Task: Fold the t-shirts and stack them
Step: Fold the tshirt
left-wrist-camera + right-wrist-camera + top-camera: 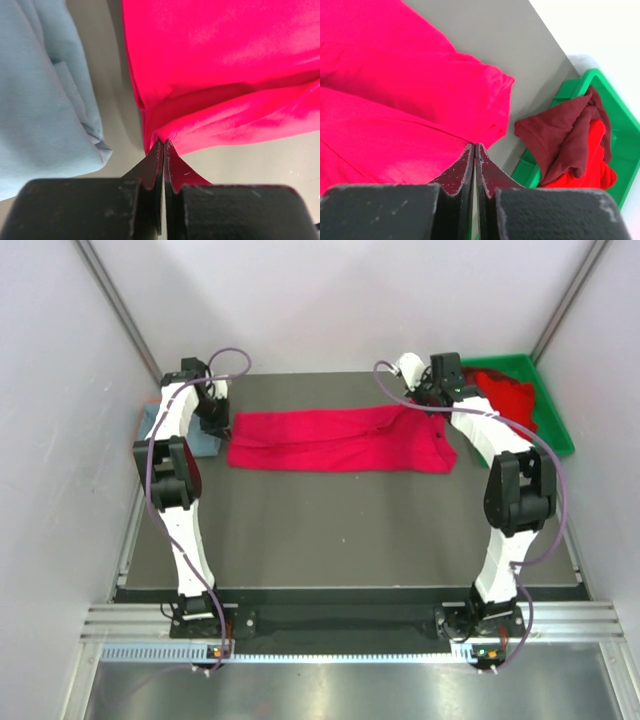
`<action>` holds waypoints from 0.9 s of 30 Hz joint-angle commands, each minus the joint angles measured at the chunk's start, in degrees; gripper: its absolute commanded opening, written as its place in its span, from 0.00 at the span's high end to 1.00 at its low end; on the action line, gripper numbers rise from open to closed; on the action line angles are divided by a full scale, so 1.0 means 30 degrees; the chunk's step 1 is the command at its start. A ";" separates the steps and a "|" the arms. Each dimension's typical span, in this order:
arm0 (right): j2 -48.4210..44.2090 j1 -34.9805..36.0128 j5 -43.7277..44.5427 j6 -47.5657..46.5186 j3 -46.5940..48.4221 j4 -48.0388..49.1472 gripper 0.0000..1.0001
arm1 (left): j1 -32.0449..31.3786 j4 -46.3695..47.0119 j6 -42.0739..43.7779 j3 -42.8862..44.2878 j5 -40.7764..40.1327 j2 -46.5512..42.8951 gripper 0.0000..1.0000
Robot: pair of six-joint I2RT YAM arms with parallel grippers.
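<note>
Currently, both arms reach to the far half of the surface, elbows raised. The left hand (163, 143) is clenched on the left end of the bright red cloth t-shirt (340, 440), whose creases gather at its tips. The right hand (474, 146) is pressed closed at the shirt's right end; whether cloth is pinched there cannot be told. The shirt lies as a long band between them.

A folded grey-blue cloth t-shirt (45, 100) lies beside the left hand, half hidden by the arm from above. A dark red cloth t-shirt (560, 135) drapes over a lighter red cloth t-shirt (594, 152) in the green plastic bin (556, 425), far right.

The dark flat surface (340, 530) has white walls (330, 300) around it.
</note>
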 commanded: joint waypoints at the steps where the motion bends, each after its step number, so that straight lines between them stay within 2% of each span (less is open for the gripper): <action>1: 0.0380 -0.0349 0.0467 0.0169 0.1389 0.0713 1.00 | 0.0043 0.0671 -0.0205 0.0774 -0.0558 -0.0182 1.00; 23: 0.1113 -0.0438 0.0936 0.0461 0.2414 0.1562 1.00 | 0.0043 0.1434 -0.0967 0.1477 -0.1613 0.0140 1.00; 27: 0.2076 -0.0437 0.1404 0.0404 0.2883 0.1621 1.00 | -0.0015 0.1551 -0.0997 0.1622 -0.1760 0.0694 1.00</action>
